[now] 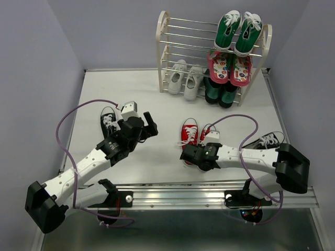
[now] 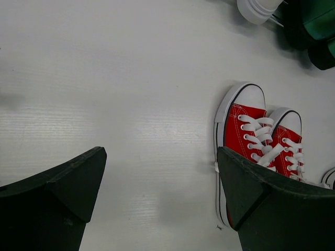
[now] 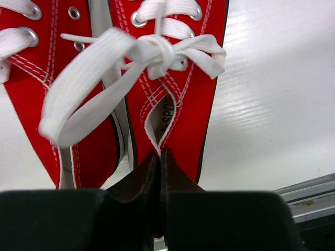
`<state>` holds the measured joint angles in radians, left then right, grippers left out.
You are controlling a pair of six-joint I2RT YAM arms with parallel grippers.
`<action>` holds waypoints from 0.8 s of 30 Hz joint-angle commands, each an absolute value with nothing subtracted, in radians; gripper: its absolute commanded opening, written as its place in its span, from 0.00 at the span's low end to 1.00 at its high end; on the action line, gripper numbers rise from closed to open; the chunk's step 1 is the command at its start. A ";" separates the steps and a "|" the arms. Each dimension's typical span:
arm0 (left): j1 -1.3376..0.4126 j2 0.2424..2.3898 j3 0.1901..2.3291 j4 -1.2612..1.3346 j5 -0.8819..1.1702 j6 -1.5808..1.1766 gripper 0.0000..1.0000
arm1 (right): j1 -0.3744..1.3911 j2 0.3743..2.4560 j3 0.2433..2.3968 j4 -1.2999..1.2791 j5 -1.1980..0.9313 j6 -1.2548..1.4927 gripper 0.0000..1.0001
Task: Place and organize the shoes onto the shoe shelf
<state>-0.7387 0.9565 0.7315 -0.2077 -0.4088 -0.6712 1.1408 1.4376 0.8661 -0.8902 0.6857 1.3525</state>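
The red pair (image 1: 189, 132) stands mid-table, toes toward the shoe shelf (image 1: 161, 47). My right gripper (image 1: 192, 155) is at its heels; in the right wrist view it (image 3: 159, 152) is shut on the heel collar of the right-hand red shoe (image 3: 178, 94), beside its mate (image 3: 31, 99). My left gripper (image 1: 151, 125) is open and empty over bare table left of the red pair (image 2: 246, 130), its jaws (image 2: 159, 157) wide apart. The white pair (image 1: 184, 78) sits at the shelf's bottom left. One black shoe (image 1: 108, 119) lies by the left arm, another (image 1: 268, 140) behind the right arm.
A green pair (image 1: 238, 32) is on the shelf's top tier, a pink patterned pair (image 1: 229, 68) below it, and a dark pair (image 1: 220, 92) at the bottom right. A metal rail (image 1: 209, 194) runs along the near table edge. Grey walls enclose the table.
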 commanded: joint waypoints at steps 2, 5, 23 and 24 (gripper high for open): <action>-0.742 0.963 0.747 -0.196 -0.448 -0.673 0.99 | 1.143 1.296 0.858 -0.850 0.860 1.212 0.01; -0.742 0.971 0.756 -0.206 -0.462 -0.680 0.99 | 1.143 1.218 0.861 -0.854 0.887 1.155 0.01; -0.742 0.986 0.770 -0.187 -0.492 -0.672 0.99 | 1.170 1.140 1.146 -0.743 0.920 0.642 0.01; -0.741 0.986 0.769 -0.186 -0.500 -0.669 0.99 | 1.170 1.156 1.160 -0.726 0.926 0.626 0.01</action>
<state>-0.7387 0.9939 0.7353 -0.2104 -0.4526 -0.6785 1.1603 1.1770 1.0752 -0.8776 0.8383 0.7746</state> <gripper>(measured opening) 0.986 0.054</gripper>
